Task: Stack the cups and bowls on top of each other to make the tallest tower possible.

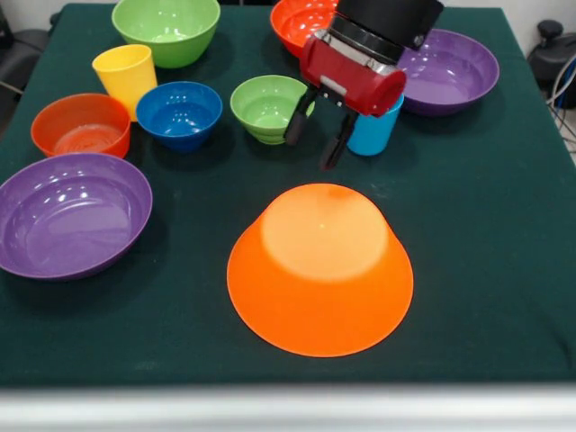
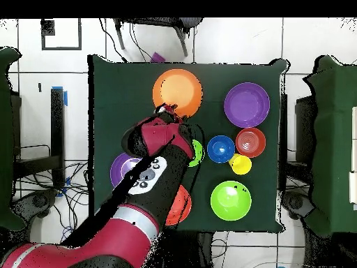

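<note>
Upturned orange bowl (image 1: pixel 319 268) sits clear-edged in front of the empty, parted gripper (image 1: pixel 313 142).

Front view: the red and black arm (image 1: pixel 378 40) covers part of the light blue plastic tumbler (image 1: pixel 373 133), plus part of the glossy red-orange bowl (image 1: pixel 301 22) at the tabletop's far edge, which the picture's top cuts off too. Overhead, the small green bowl (image 2: pixel 198 152) barely peeks out.

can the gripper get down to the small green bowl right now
Probably yes. The open gripper hangs empty just beside the small green bowl, nothing lies in the bowl, and the blue cup stands on its other side.
</note>
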You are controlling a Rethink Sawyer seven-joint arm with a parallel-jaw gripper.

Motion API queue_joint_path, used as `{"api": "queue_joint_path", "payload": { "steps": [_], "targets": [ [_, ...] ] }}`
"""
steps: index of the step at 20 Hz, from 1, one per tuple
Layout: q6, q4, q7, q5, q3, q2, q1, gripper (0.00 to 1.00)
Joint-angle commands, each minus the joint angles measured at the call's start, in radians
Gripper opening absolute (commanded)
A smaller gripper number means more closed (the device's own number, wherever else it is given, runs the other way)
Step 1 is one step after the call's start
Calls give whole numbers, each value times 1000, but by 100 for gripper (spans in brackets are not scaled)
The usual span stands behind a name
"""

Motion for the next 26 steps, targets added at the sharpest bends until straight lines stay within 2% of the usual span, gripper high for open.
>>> {"api": "queue_joint_path", "payload": {
  "steps": [1,6,11,16,26],
  "targets": [
    [199,76,-208,-95,274,-96,-50,100],
    [200,121,-211,-123,345,-132,-113,100],
    [173,162,-243,-182,414,-159,-200,100],
    [198,185,-279,-243,475,-189,-281,100],
    [227,314,-244,-309,533,-292,-355,100]
  ]
}}
